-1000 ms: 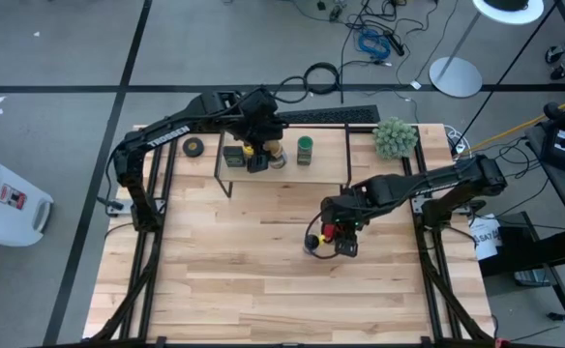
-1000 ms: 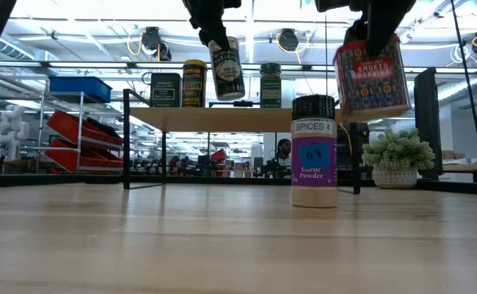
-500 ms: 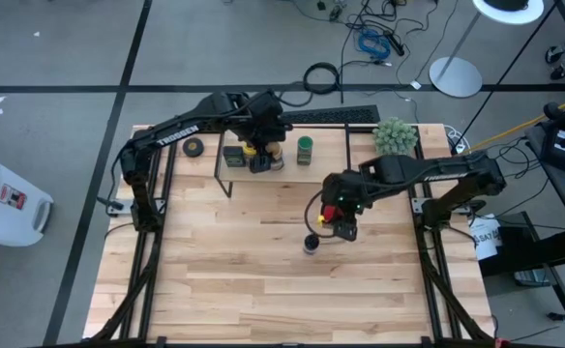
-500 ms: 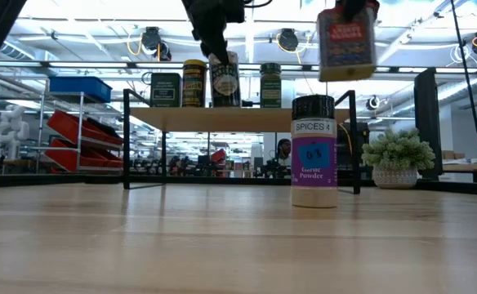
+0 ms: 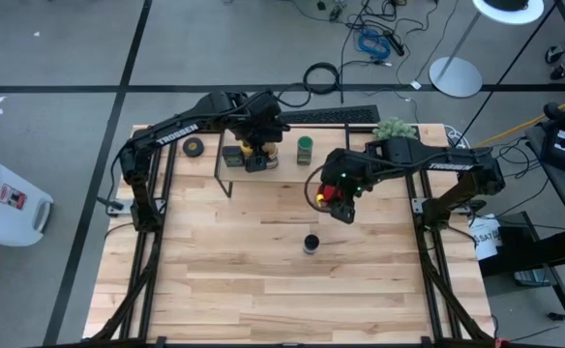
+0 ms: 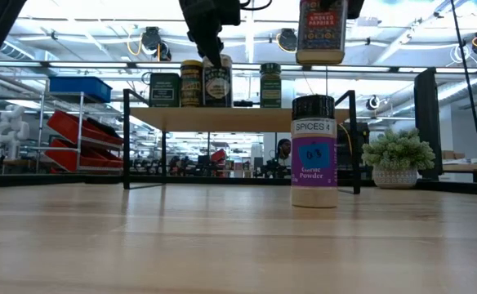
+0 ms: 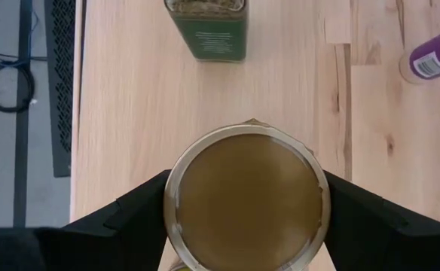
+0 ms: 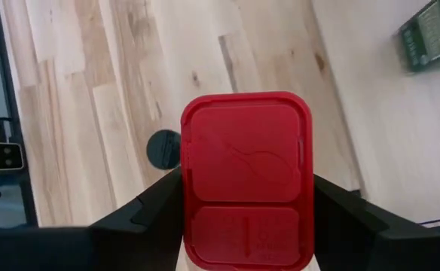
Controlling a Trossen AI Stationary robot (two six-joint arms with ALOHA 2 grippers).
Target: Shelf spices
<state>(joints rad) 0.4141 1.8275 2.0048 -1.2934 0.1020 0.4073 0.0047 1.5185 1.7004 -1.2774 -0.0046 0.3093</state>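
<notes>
My left gripper point(image 5: 260, 145) is shut on the tan-lidded jar point(image 6: 216, 82) at the shelf point(image 6: 238, 118). The jar stands between the yellow-lidded jar point(image 6: 193, 83) and the green-lidded jar point(image 6: 270, 85). A dark boxy tin point(image 6: 165, 90) stands at the row's end. My right gripper point(image 5: 336, 198) is shut on the red square tin point(image 6: 320, 33), high over the table in front of the shelf. The dark-lidded garlic powder jar point(image 6: 314, 151) stands on its base on the table. My left gripper pinches the tan-lidded jar by the rim of its lid point(image 7: 176, 197), one finger point(image 7: 129, 222) on either side. The fingers slant down from above. The jar stands upright with its base at the shelf's top board. My right gripper pinches the red tin by two opposite sides just below its lid point(image 8: 188, 188), one finger point(image 8: 141, 214) on each. The fingers slant down from above. The tin hangs upright, lifted clear of the table and higher than the shelf's top.
A fuzzy green plant ball point(image 5: 396, 130) sits at the table's far right corner, beside the shelf's right end. A black tape roll point(image 5: 194, 147) lies left of the shelf. The shelf board is bare right of the green-lidded jar point(image 5: 305, 150).
My right gripper has risen and gone toward the far edge and the shelf with the red tin, which has turned from tilted to upright. My left gripper has sunk a little, and the tan-lidded jar has come from tilted and hanging to upright at the shelf board.
</notes>
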